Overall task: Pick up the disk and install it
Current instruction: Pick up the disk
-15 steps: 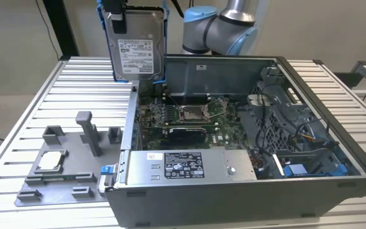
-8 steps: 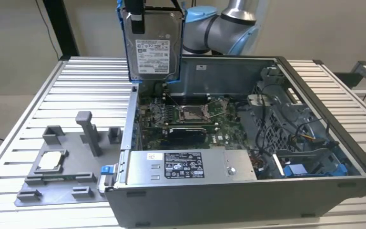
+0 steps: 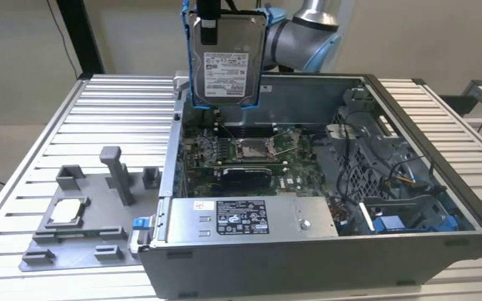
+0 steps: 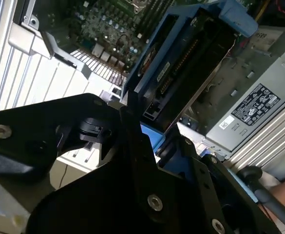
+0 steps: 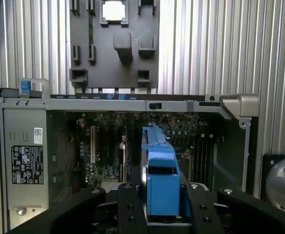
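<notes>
Nearest you, the grey power supply [image 3: 241, 216] lies along the near wall of the open computer case [image 3: 325, 254], with the grey fixture plate [image 3: 86, 216] beside it on the exterior view's left. Your gripper [image 3: 209, 28] is clamped tight on the disk [image 3: 226, 59], holding it upright in its blue frame, raised above the motherboard [image 3: 250, 150] at the case's far side.

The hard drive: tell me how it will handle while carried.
The hard drive looks like a rigid metal slab, so probably stiff and heavy for its size. The gripper pinches it near its top end, hanging upright over the open computer case, so it may swing or slip. Its blue plastic frame may flex slightly.
</notes>
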Controlling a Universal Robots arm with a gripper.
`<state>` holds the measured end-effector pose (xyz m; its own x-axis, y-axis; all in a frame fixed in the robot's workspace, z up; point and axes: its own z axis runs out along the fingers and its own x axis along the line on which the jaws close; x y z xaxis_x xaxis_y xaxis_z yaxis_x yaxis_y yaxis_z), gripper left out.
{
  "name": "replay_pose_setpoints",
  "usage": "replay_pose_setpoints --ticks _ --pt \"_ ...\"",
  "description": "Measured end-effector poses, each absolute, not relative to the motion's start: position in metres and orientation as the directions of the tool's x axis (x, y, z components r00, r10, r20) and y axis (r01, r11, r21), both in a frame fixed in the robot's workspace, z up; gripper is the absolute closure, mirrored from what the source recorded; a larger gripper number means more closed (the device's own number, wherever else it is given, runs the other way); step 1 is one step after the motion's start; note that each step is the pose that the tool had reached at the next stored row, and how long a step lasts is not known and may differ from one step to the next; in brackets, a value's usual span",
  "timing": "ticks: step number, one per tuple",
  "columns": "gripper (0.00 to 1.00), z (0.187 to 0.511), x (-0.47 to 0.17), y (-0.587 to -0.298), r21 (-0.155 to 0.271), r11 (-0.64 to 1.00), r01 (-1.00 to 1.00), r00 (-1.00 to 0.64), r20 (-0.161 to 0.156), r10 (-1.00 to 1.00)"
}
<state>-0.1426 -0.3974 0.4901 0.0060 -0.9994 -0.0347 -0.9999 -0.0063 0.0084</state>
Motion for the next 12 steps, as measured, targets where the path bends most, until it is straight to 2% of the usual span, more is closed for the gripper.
replay_pose_setpoints --ticks 12 --pt "1.00 0.490 -0.091 -0.397 0.008 -0.006 -1.000 0.006 -0.035 -0.999"
